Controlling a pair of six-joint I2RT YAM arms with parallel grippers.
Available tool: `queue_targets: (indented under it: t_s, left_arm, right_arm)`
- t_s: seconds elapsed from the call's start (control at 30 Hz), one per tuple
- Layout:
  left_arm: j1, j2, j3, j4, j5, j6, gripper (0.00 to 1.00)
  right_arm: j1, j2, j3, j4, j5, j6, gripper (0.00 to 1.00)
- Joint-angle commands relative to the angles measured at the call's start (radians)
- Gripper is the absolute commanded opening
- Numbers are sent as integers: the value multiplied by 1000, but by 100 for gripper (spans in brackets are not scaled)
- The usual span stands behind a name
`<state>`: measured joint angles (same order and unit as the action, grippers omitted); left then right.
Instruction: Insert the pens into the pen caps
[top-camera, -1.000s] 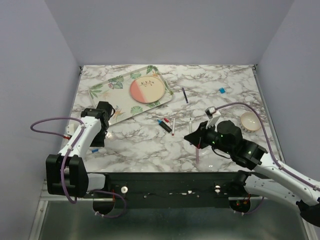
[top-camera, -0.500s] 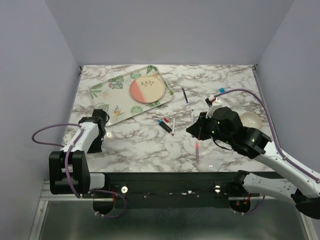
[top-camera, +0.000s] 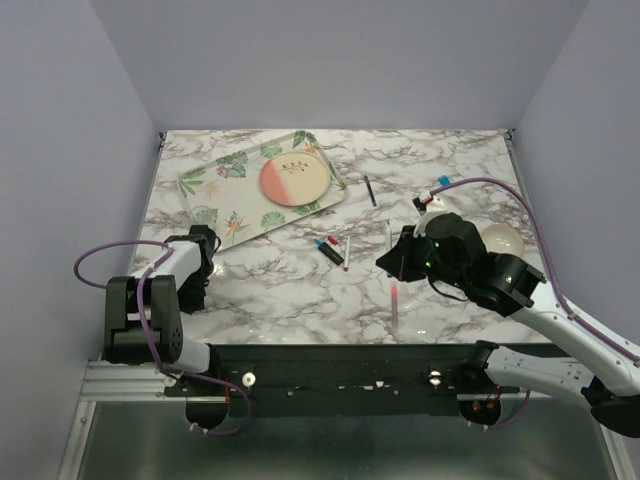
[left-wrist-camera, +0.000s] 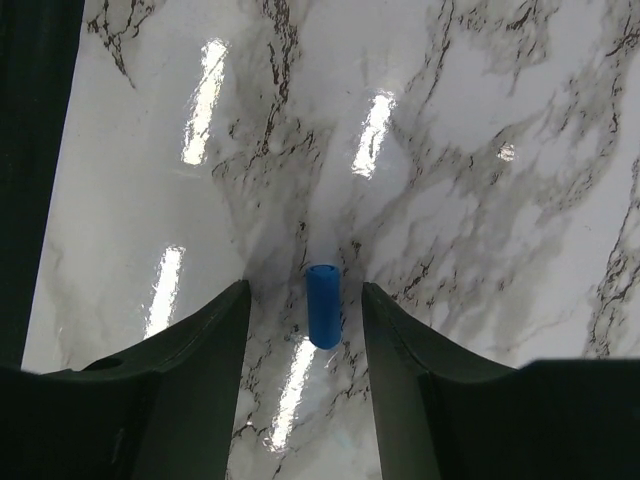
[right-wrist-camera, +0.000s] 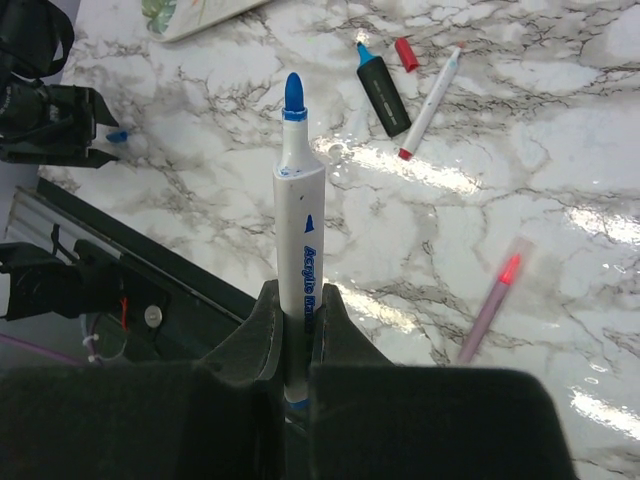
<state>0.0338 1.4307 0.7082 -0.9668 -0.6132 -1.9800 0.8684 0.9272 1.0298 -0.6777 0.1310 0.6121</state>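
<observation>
The left gripper (left-wrist-camera: 305, 292) stands open low over the marble, with one finger on each side of a bright blue cap (left-wrist-camera: 323, 305). The cap lies flat between the fingers and a narrow gap shows on both sides, so neither finger touches it. Ahead of the cap there is only bare marble. On the far left of the wrist view runs the dark edge of the table (left-wrist-camera: 480, 120) — this gripper works close to the near left corner.

The right gripper (right-wrist-camera: 297, 305) is clenched on a white pen with a blue tip (right-wrist-camera: 298, 200), which stands upright out of the fingers, tip outward and uncapped. It hangs above the marble right of the middle. A pink pen (right-wrist-camera: 490, 310) lies on the marble just beside it, near the front rail.

Further out lie a dark marker (right-wrist-camera: 383, 90), a red cap (right-wrist-camera: 406, 53) and a white red-tipped pen (right-wrist-camera: 432, 100), close together. Beyond them are a thin navy pen (top-camera: 370, 190) and a light blue cap (top-camera: 443, 181), well apart — both toward the back of the table.
</observation>
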Motion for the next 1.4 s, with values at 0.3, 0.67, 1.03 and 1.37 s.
queue_targets:
  t_s: [0.3,0.67,1.03,1.37]
  left_arm:
    - [34,65,-14,111,79,-158,29]
    - [5,152,143,-21,145,69,0]
    - [-288,-160,171,116,127,395,0]
    - [-390,-473,-124,1122,801,992,0]
  right_arm:
    - [-3,-33,19,-13,64,-35,1]
    - [-3,-79,-94,113,35,-6,1]
    - [-2,-99,-204,273,-71,-35,1]
    - [-2,-19,-388,656,-413,-23,1]
